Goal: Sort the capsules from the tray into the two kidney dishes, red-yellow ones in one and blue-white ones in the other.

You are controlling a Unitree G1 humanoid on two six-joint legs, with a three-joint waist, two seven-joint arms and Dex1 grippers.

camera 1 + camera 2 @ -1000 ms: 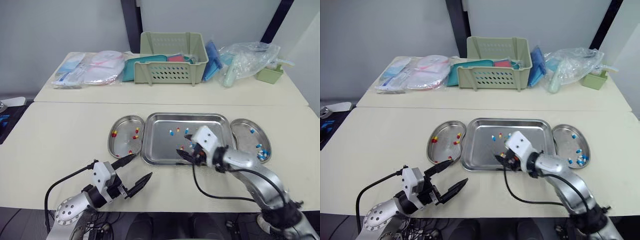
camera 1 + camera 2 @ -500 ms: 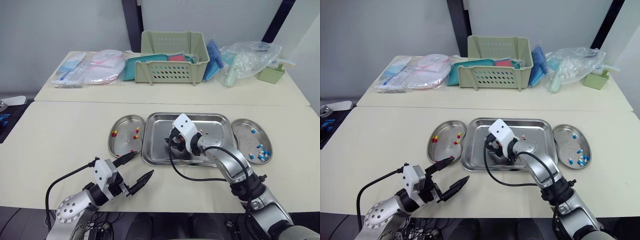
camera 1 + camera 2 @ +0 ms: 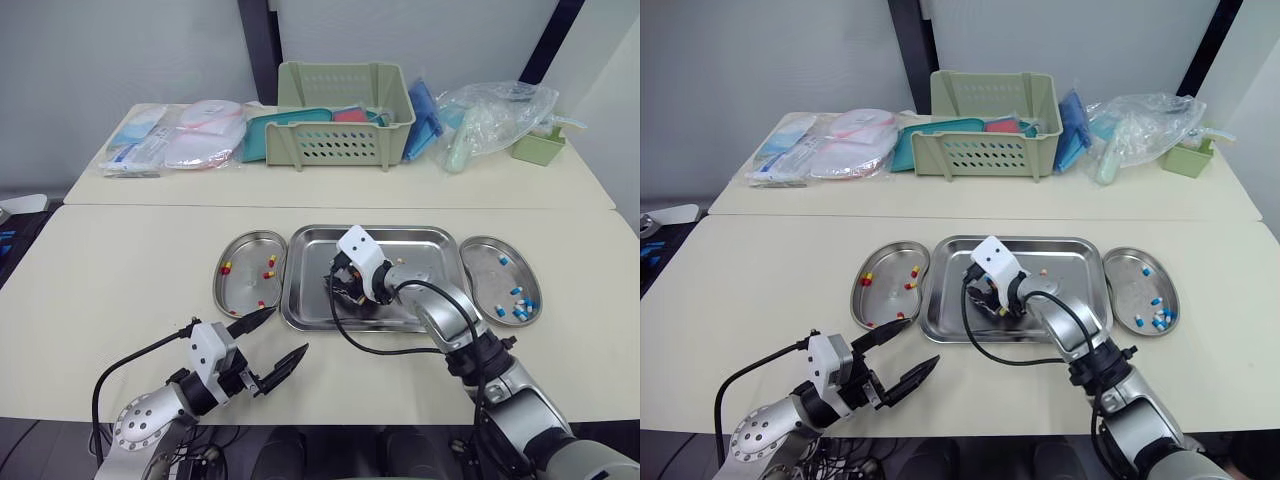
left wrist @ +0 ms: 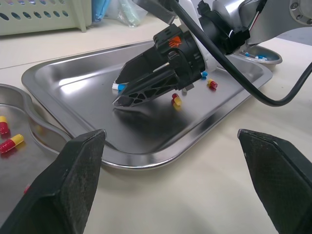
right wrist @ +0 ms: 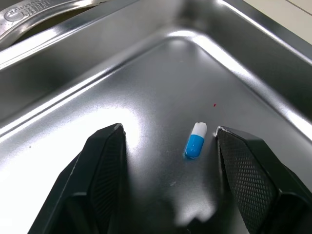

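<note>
wall (image 3: 120, 50): pale grey | post (image 3: 252, 45): dark, perhaps a window frame | tables (image 3: 110, 270): two, cream

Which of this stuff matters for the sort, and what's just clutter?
Job: tray; left kidney dish holding red-yellow capsules; right kidney dish holding blue-white capsules; loose blue-white capsule in front of the open right tool.

Clutter, on the far table: green basket; wrapped packets; clear bag; small green box.

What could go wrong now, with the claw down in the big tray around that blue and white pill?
The blue-white capsule lies off-centre inside the open right gripper, close to one finger; closing may flick it across the smooth tray. The gripper's cable crosses the tray's rim and could snag.
</note>
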